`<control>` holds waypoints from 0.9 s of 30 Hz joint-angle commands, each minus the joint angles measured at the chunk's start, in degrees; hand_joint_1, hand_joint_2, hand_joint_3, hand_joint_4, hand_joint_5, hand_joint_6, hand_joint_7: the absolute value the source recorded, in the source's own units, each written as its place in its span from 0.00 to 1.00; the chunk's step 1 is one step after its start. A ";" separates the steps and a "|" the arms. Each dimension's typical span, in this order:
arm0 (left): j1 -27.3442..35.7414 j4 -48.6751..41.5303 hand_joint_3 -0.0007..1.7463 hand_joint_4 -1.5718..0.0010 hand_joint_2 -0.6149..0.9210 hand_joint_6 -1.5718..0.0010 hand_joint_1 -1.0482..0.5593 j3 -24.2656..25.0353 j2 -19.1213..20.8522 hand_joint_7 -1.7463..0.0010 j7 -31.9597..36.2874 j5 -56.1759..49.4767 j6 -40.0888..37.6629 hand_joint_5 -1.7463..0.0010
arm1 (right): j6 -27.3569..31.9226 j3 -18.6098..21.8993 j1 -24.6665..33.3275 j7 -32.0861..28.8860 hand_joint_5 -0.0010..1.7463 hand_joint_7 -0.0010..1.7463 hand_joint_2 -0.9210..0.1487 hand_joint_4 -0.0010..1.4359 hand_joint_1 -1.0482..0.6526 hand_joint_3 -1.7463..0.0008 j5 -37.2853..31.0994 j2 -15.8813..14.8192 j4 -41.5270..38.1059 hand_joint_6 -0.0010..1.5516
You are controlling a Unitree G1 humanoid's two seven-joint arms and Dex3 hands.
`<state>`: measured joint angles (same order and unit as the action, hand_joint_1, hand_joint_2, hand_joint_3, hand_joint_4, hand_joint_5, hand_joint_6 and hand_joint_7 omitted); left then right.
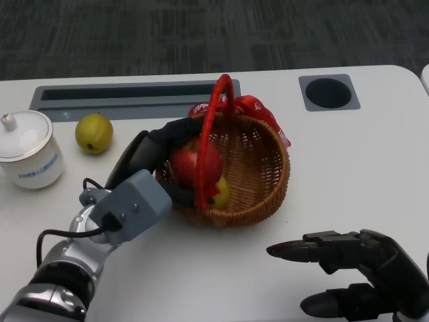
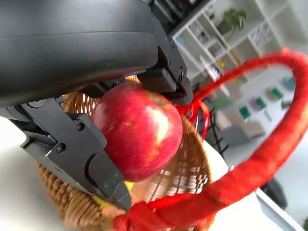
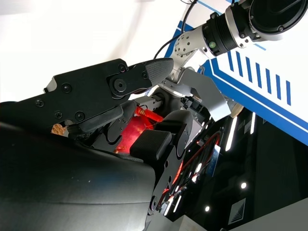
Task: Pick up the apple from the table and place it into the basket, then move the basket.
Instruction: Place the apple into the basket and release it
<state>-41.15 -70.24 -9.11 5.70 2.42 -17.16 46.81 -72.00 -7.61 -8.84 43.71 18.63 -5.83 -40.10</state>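
Nearest us, right hand (image 1: 362,272) hovers spread above the tabletop (image 1: 348,188), holding nothing; left hand (image 1: 157,157) grips the apple (image 1: 194,163) over the basket (image 1: 258,171).

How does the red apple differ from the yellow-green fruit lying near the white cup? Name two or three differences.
The red apple is held by the left hand over the basket; the yellow-green fruit rests untouched on the table. The apple is red, the fruit yellow-green. The apple looks larger. Both are roundish.
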 commanded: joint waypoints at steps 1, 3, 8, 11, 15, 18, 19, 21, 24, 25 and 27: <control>-1.31 -0.04 0.00 0.89 0.85 0.86 0.32 -1.83 2.30 1.00 -2.01 -2.09 -1.05 1.00 | -0.34 0.40 0.61 -0.87 0.00 0.00 0.02 0.63 0.34 1.00 -0.25 -0.81 0.27 0.53; -1.67 0.27 0.00 0.98 0.85 0.95 0.22 -3.00 3.13 1.00 -1.56 -3.58 -0.97 1.00 | -0.41 0.38 0.66 -1.01 0.00 0.00 0.02 0.63 0.34 1.00 -0.25 -0.81 0.28 0.53; -2.33 1.52 0.00 1.00 0.85 1.00 0.12 -3.36 4.43 1.00 -1.62 -4.05 0.00 1.00 | -0.54 0.34 0.40 -1.26 0.00 0.00 0.02 0.64 0.34 1.00 -0.39 -0.92 -0.02 0.53; -2.58 2.23 0.00 1.00 0.85 1.00 0.11 -3.02 4.78 1.00 -0.32 -3.98 1.44 1.00 | -0.56 0.22 0.15 -1.18 0.00 0.00 0.02 0.64 0.34 1.00 -0.42 -0.99 -0.18 0.53; -3.33 2.76 0.01 1.00 0.87 1.00 0.09 -2.33 5.22 1.00 0.93 -3.65 2.95 1.00 | -0.37 0.10 -0.11 -1.10 0.00 0.00 0.02 0.64 0.34 1.00 -0.42 -0.97 -0.38 0.54; -3.72 3.18 0.01 1.00 0.88 1.00 0.08 -1.78 5.85 1.00 1.16 -3.35 3.95 1.00 | -0.20 0.07 -0.21 -1.10 0.00 0.00 0.02 0.65 0.34 1.00 -0.34 -0.86 -0.51 0.54; -3.77 3.38 0.01 1.00 0.88 1.00 0.08 -1.56 6.11 1.00 1.18 -3.21 4.41 1.00 | -0.26 0.09 -0.25 -1.14 0.00 0.00 0.02 0.65 0.34 1.00 -0.35 -0.82 -0.55 0.54; -3.75 4.03 0.01 1.00 0.89 1.00 0.06 -1.20 6.78 1.00 1.72 -3.21 5.50 1.00 | -0.75 0.28 -0.47 -1.37 0.00 0.00 0.01 0.65 0.34 1.00 -0.57 -0.74 -0.78 0.54; -3.42 5.52 0.02 1.00 0.92 1.00 0.04 -0.44 7.89 1.00 2.36 -2.84 7.23 1.00 | -1.34 0.80 -1.13 -1.98 0.01 0.00 0.01 0.66 0.34 1.00 -1.22 -0.88 -1.19 0.55; -3.18 6.08 0.02 1.00 0.93 1.00 0.05 0.06 8.19 1.00 2.04 -2.22 7.98 1.00 | -1.29 0.99 -1.44 -2.19 0.00 0.00 0.01 0.66 0.34 1.00 -1.39 -1.06 -1.22 0.55; -2.49 7.44 0.01 1.00 0.93 1.00 0.07 1.17 8.84 1.00 1.11 -0.73 9.68 1.00 | -1.22 1.36 -2.28 -2.50 0.00 0.00 0.02 0.66 0.33 1.00 -1.53 -1.55 -1.34 0.54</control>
<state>-44.02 -64.08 -9.00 12.94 3.87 -19.45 54.91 -72.91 -7.32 -10.02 42.00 17.00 -6.19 -41.10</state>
